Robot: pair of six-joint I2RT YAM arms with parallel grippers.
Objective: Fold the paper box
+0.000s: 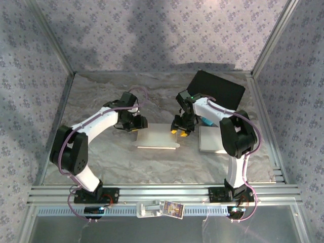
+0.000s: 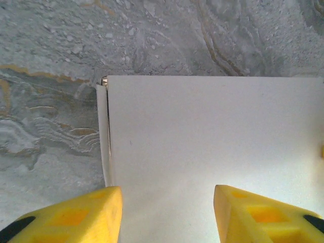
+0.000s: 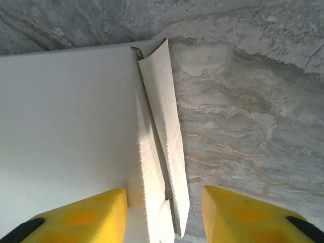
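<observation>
The white paper box (image 1: 158, 137) lies flat in the middle of the marbled table. My left gripper (image 1: 132, 124) hovers over its left end, open; between the yellow fingers (image 2: 76, 215) in the left wrist view lies the box's top panel (image 2: 212, 136), with its side edge on the left. My right gripper (image 1: 180, 130) stands open over the box's right end. In the right wrist view its fingers (image 3: 81, 217) straddle a narrow raised side flap (image 3: 164, 121) that stands up beside the flat panel (image 3: 66, 131).
A black board (image 1: 217, 91) leans at the back right. A second white box (image 1: 210, 139) lies right of the box, partly under the right arm, with a small teal object (image 1: 208, 121) behind it. Metal rails frame the table.
</observation>
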